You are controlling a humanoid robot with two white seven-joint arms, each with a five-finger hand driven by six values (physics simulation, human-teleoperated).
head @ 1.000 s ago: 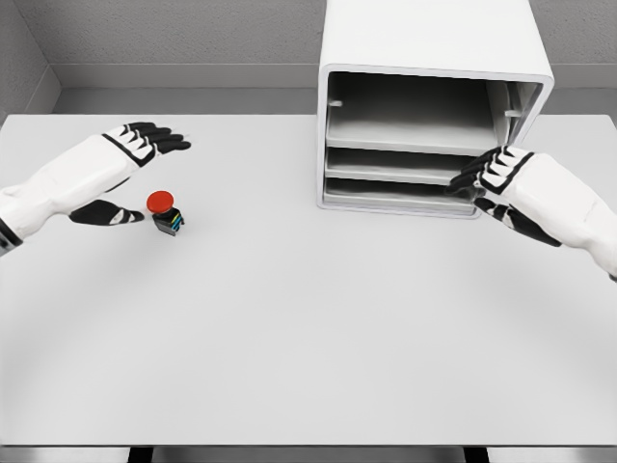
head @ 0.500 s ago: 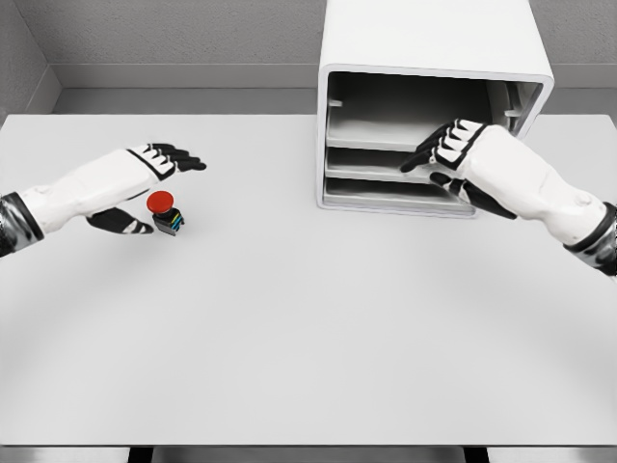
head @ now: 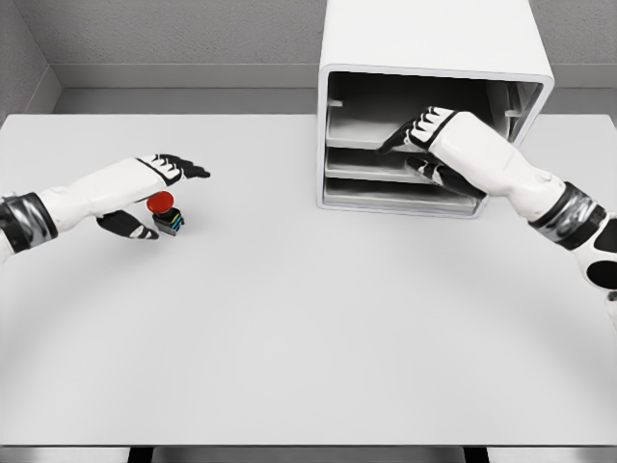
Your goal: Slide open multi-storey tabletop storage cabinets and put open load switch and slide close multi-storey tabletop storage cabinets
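White right robot hand (head: 424, 140) reaches into cabinet (head: 434, 58).

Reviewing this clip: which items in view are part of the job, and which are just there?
Part of the job:
- storage cabinet, front open, trays showing
- load switch with red button, on the table
- left robot hand, open around the switch
- right robot hand, open at the cabinet's trays

Just there:
- white table
- grey back wall
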